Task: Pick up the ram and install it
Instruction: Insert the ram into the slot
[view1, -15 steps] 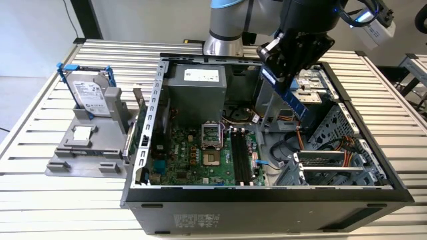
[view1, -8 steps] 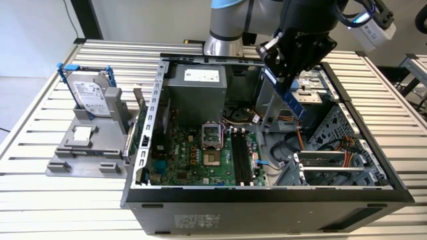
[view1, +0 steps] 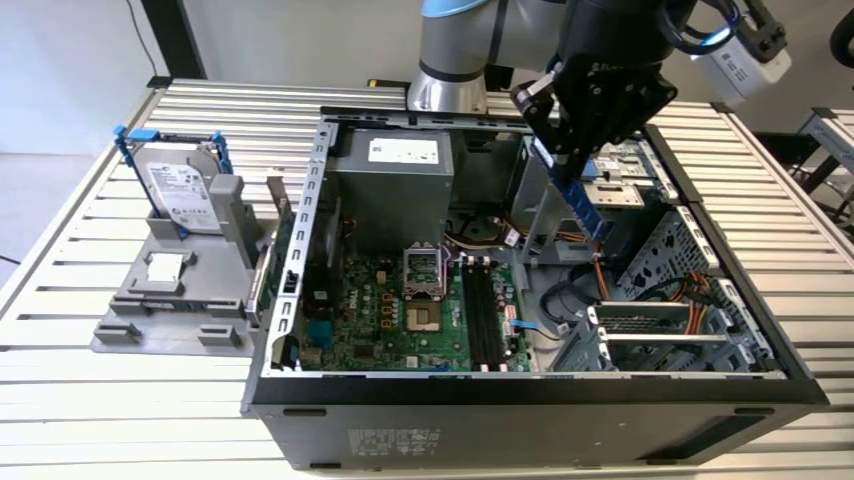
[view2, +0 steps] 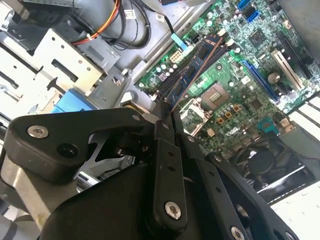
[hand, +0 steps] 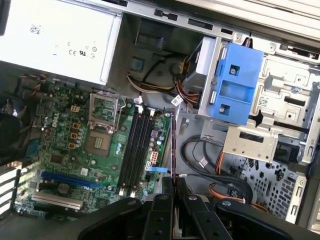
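My gripper (view1: 577, 150) hangs over the open computer case (view1: 534, 385), shut on the ram (view1: 585, 205). The ram is a thin bluish board that slants down from the fingers above the case's right half. In the first wrist view it shows edge-on as a narrow strip, in the second its blue face shows, the ram (view2: 196, 72) (hand: 172, 145) running out from between the black fingers (view2: 165, 150) (hand: 161, 210). The motherboard's black slots (view1: 483, 315) (hand: 136, 147) (view2: 186, 75) lie below, to the exterior view's left of the ram's lower end. The ram is in the air, apart from the slots.
A grey power supply (view1: 394, 170) sits at the back of the case, drive cages (view1: 667, 300) and cables on its right. A blue bracket (hand: 237, 85) sits in the cage. Outside on the table's left, a grey fixture (view1: 174, 300) holds a silver hard drive (view1: 180, 190) and a small chip (view1: 167, 268).
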